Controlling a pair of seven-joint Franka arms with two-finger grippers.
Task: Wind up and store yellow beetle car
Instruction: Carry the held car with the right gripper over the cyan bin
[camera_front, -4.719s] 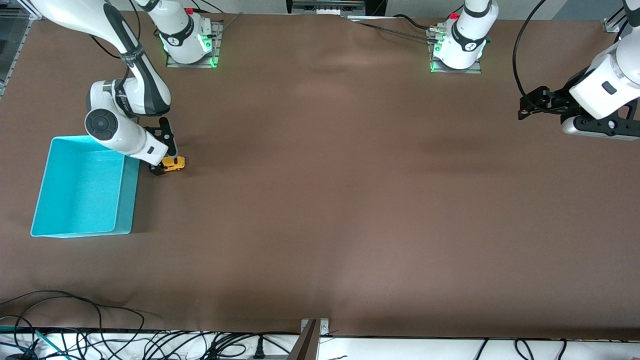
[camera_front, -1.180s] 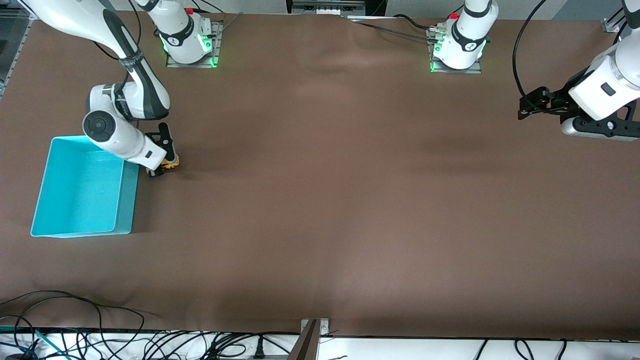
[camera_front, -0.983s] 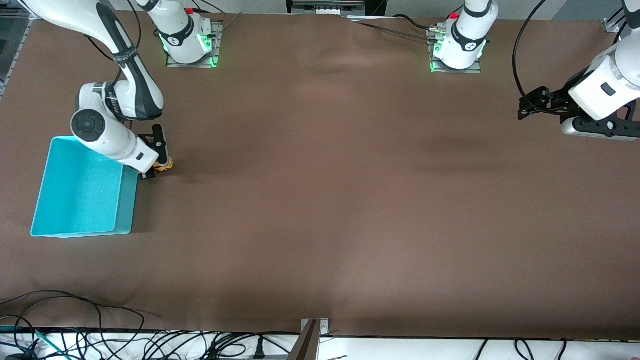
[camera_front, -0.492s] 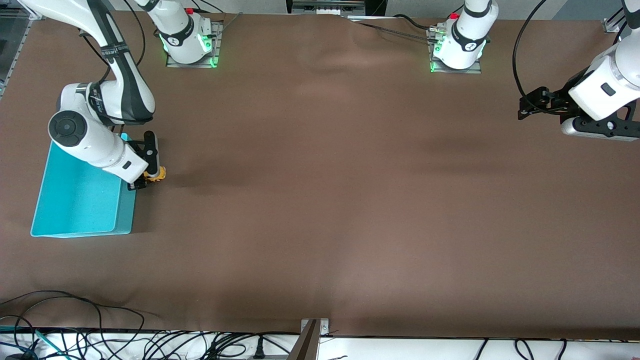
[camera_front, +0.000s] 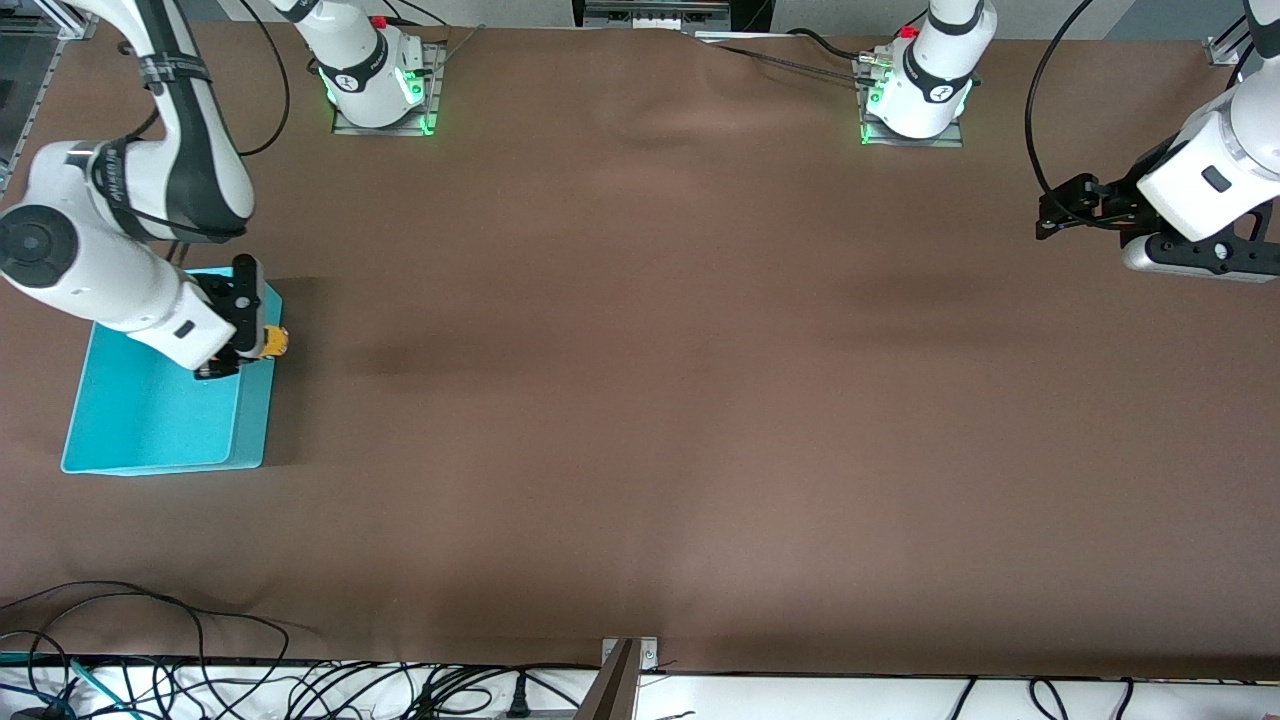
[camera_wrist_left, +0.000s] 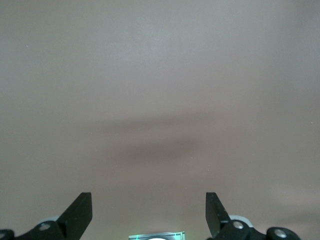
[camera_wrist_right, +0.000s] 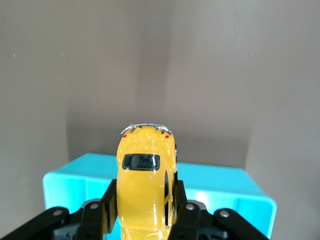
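Observation:
The yellow beetle car (camera_front: 272, 342) is held in my right gripper (camera_front: 245, 338), which is shut on it in the air over the rim of the turquoise bin (camera_front: 150, 420) on the side toward the table's middle. In the right wrist view the car (camera_wrist_right: 145, 175) sits between the two black fingers (camera_wrist_right: 95, 210), its rear pointing away, with the bin's wall (camera_wrist_right: 225, 185) below it. My left gripper (camera_front: 1050, 215) hangs open and empty above the table at the left arm's end; its fingertips (camera_wrist_left: 80, 212) show only bare brown cloth.
The brown table cloth (camera_front: 640, 400) covers the whole surface. The two arm bases (camera_front: 375, 90) stand along the side of the table farthest from the front camera. Cables (camera_front: 150, 680) lie off the table's edge nearest the front camera.
My right gripper picked the car up from the table beside the bin and has carried it up and over the bin's rim. The left arm has not moved.

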